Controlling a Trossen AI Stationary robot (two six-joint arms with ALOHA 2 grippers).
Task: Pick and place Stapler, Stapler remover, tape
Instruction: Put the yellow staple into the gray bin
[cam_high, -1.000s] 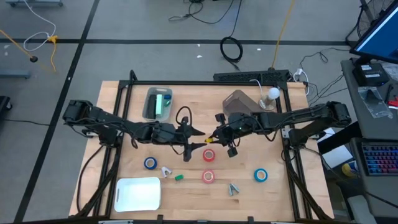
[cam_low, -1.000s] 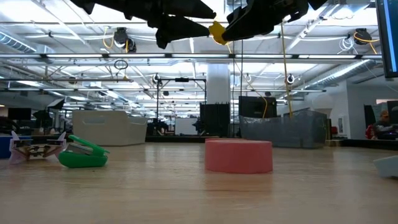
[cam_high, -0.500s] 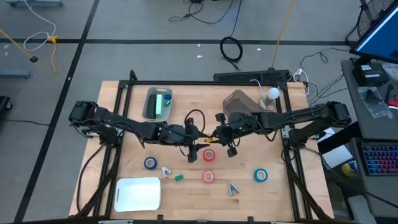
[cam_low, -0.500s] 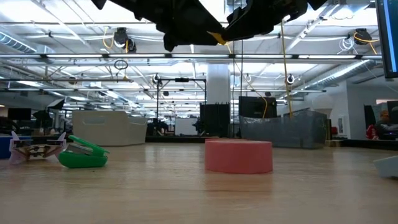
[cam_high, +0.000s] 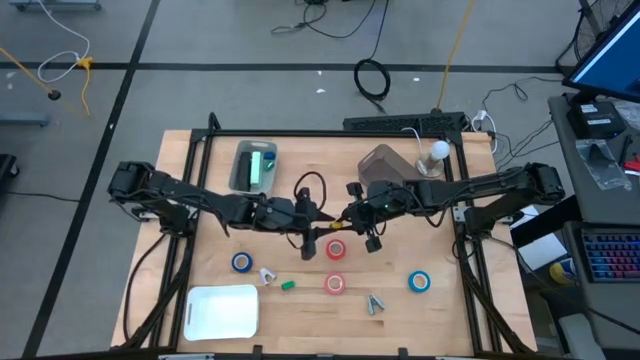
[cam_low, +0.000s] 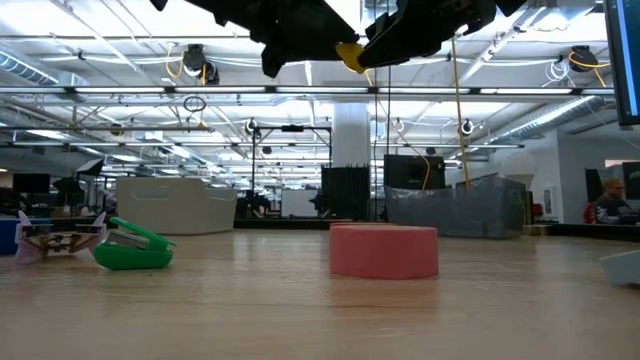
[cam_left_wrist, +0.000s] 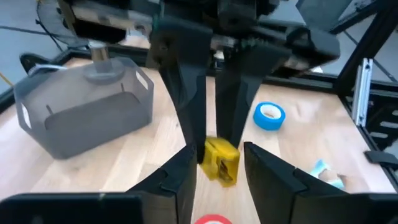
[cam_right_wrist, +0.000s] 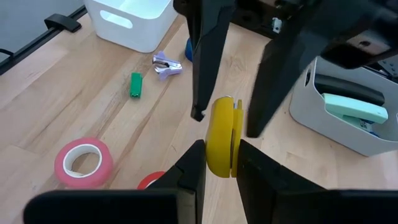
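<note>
A small yellow stapler (cam_high: 335, 226) hangs in the air over the table's middle, held by my right gripper (cam_right_wrist: 221, 148), which reaches in from the right. My left gripper (cam_left_wrist: 219, 157) is open. Its fingers stand on either side of the stapler's free end (cam_left_wrist: 221, 163) without touching it. On the table lie two red tape rolls (cam_high: 336, 250) (cam_high: 335, 284) and two blue ones (cam_high: 241, 262) (cam_high: 418, 282). There are also a small green stapler (cam_high: 288, 285) and two staple removers (cam_high: 267, 275) (cam_high: 375, 304). My right gripper pinches the yellow stapler between its two fingers (cam_right_wrist: 194, 163), one on each flat side (cam_right_wrist: 214, 134). The fingers slant down from the table's right. The stapler is lifted well clear of the table (cam_low: 349, 54), and its other end points toward the left gripper.
A white bin (cam_high: 222, 312) stands near the table's near-left corner. A grey bin (cam_high: 254, 166) holding a teal stapler sits at the far left. A second grey bin (cam_high: 383, 165) and a white-bulbed thing (cam_high: 438, 150) are at the far right. The far red roll (cam_low: 384, 250) lies under the grippers.
My left gripper has moved toward the table's right and closed in on the yellow stapler. Its open fingers now stand on either side of the stapler. The right gripper and the stapler have stayed where they were.
</note>
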